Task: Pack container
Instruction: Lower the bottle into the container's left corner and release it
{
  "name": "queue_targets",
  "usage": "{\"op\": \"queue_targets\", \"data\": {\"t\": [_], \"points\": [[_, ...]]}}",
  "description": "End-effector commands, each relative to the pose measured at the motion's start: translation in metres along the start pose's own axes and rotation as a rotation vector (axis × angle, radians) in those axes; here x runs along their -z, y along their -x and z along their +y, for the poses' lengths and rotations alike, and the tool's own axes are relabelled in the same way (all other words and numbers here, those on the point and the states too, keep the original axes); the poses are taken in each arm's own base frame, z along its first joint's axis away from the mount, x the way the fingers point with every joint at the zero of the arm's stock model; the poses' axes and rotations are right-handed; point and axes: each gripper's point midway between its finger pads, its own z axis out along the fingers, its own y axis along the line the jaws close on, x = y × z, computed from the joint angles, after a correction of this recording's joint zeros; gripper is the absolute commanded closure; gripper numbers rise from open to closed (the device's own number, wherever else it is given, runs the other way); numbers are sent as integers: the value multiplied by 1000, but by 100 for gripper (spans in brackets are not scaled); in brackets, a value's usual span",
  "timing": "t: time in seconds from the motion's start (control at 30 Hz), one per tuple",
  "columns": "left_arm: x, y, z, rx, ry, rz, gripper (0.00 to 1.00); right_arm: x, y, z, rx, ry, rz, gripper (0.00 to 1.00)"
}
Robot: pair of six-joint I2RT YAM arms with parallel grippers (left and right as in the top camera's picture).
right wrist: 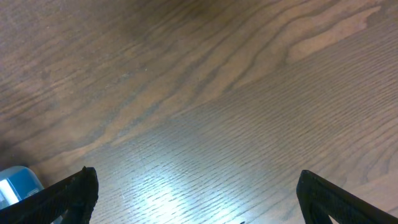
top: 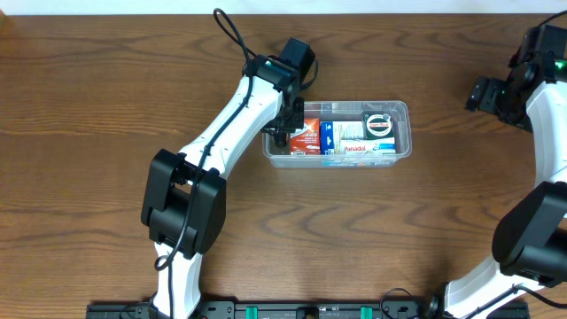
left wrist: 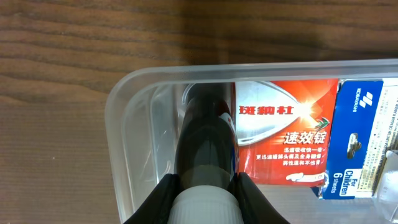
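The left fingers (left wrist: 155, 200) clamp the white cap of a dark bottle (left wrist: 205, 137), low in the left end of the container (left wrist: 124, 102), beside a red box (left wrist: 280, 124), near the middle of the bench (top: 106, 106). The placing step seems nearly done; next they should release and rise straight. The right fingers (right wrist: 68, 193) are spread wide, empty.

From above, the left gripper (top: 284, 125) covers the bottle (left wrist: 205, 134) between its fingers. Beyond that gripper, the container (left wrist: 121, 118) runs off the left wrist view's right edge. Left of the right gripper (right wrist: 196, 198), a blue thing (right wrist: 15, 185) is cut off, unidentifiable.
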Motion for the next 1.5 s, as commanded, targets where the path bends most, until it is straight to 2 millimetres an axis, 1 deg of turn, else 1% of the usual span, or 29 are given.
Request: {"op": "queue_targets", "data": {"t": [0.0,0.23,0.27,0.3,0.33,0.5,0.9,1.03,1.13,1.27,1.47], "points": [[-6,-2,4,9,21,7,79,9,5,-3,5,-3,-25,1],[-6,-2,4,9,21,6,79,9,5,-3,5,-3,-25,1],[-6,-2,4,9,21,7,71,9,5,-3,5,-3,-25,1],[-6,-2,4,9,21,6,67,9,5,-3,4,-3,-25,1],[-6,-2,4,9,21,6,66,9,5,-3,5,-3,-25,1],[-6,-2,4,9,21,6,64,9,5,-3,5,-3,-25,1],[-5,-1,4,9,21,5,64,9,5,-3,5,-3,-25,1],[-5,-1,4,9,20,4,56,9,5,-3,5,-3,-25,1],[-4,0,4,9,19,1,53,9,5,-3,4,-3,-25,1],[3,3,2,7,10,-16,53,9,5,-3,5,-3,-25,1],[23,15,1,17,-14,-69,53,9,5,-3,5,-3,-25,1]]}}
